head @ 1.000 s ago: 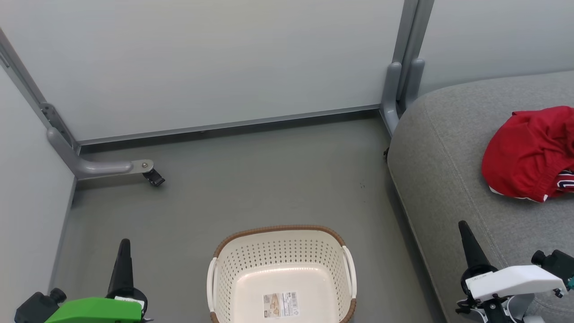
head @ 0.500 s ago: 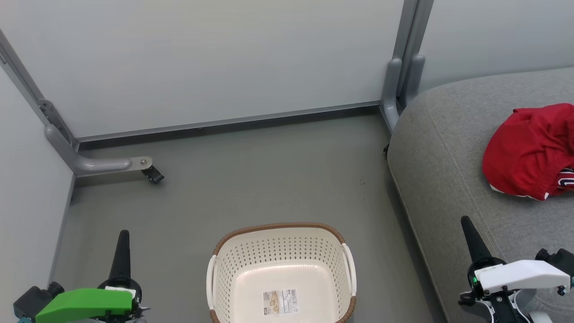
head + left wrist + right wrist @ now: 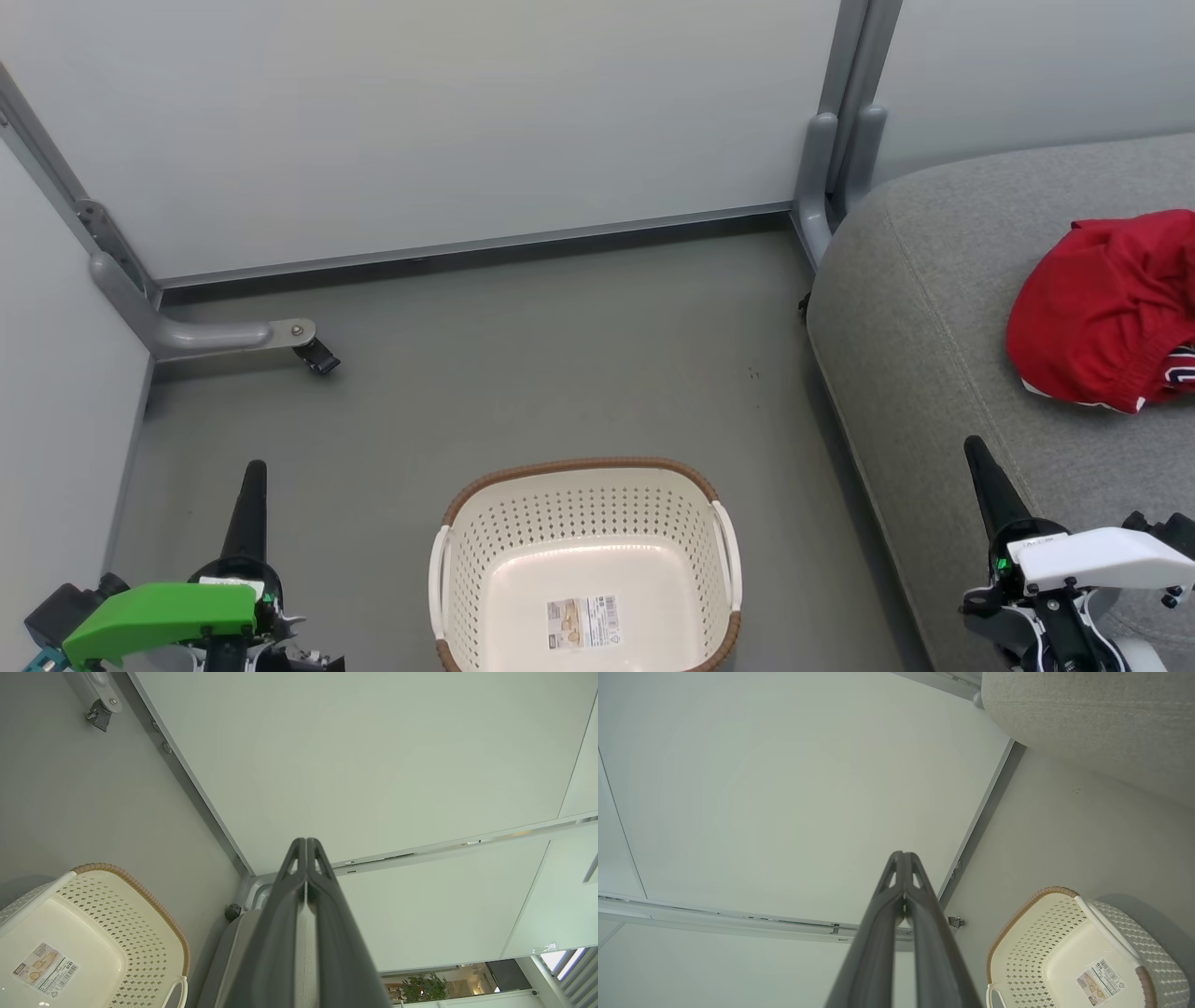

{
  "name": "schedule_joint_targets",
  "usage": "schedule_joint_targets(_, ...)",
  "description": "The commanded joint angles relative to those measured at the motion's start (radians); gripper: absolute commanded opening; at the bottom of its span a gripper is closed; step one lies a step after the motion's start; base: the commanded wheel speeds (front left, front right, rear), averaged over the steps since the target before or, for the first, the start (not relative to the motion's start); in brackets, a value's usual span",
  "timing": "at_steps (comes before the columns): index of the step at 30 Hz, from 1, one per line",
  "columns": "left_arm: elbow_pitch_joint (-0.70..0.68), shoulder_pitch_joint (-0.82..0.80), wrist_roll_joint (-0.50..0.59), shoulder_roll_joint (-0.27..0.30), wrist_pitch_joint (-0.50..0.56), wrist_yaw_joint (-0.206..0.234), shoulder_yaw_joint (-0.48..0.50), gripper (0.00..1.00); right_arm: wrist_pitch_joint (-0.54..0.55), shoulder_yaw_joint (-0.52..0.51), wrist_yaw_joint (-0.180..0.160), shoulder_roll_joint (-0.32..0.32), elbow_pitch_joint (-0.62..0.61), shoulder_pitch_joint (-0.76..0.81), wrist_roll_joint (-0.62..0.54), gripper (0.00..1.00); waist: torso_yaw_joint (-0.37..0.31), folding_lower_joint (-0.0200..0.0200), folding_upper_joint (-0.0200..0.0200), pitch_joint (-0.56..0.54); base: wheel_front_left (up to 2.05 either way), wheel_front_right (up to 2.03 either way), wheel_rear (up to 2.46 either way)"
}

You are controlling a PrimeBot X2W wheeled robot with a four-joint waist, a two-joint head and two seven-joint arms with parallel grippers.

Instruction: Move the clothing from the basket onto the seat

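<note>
From the head view, the basket [image 3: 579,464] stands on the grey floor [image 3: 523,355] with nothing in it but the label [image 3: 583,623] stuck to its bottom. The seat [image 3: 934,308] rises just right of the basket, and the clothing [image 3: 1092,308] lies on it as a bunched red heap, well beyond the basket's right handle [image 3: 726,551] and apart from it, with a bit of white trim and dark lettering at its lower edge. The left claw [image 3: 254,476] hangs over the floor left of the basket and the right claw [image 3: 980,457] over the seat's front edge right of it; each looks like a single dark spike, fingers together and holding nothing. A caster [image 3: 316,357] on a grey bracket sits far behind the basket to its left. The left wrist view brings the left claw [image 3: 306,845] close: its two fingers press flat along their length, tips meeting against pale wall panels [image 3: 373,765], with the basket's brown rim beside them and a potted plant [image 3: 423,989] in a room past the panels. The right wrist view gives the same for the right claw [image 3: 903,858], tips closed on nothing, with the basket on the floor below the seat's rounded edge and its label readable as a barcode sticker.
</note>
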Motion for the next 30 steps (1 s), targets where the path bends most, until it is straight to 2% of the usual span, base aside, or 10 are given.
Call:
schedule_joint_targets(1,0.002,-0.026,-0.022,0.008,0.006,-0.004,0.005,0.00,0.009,-0.006,0.000,-0.006,0.001,-0.019,0.024,0.00,0.000,0.0000,0.0000,0.001,0.00,0.00,0.00)
schedule_joint_targets(30,0.041,-0.084,-0.221,0.004,0.064,-0.010,0.027,0.00,0.066,-0.037,0.000,-0.002,0.023,-0.053,0.238,0.00,0.000,0.0000,0.0000,0.022,0.00,0.00,0.00)
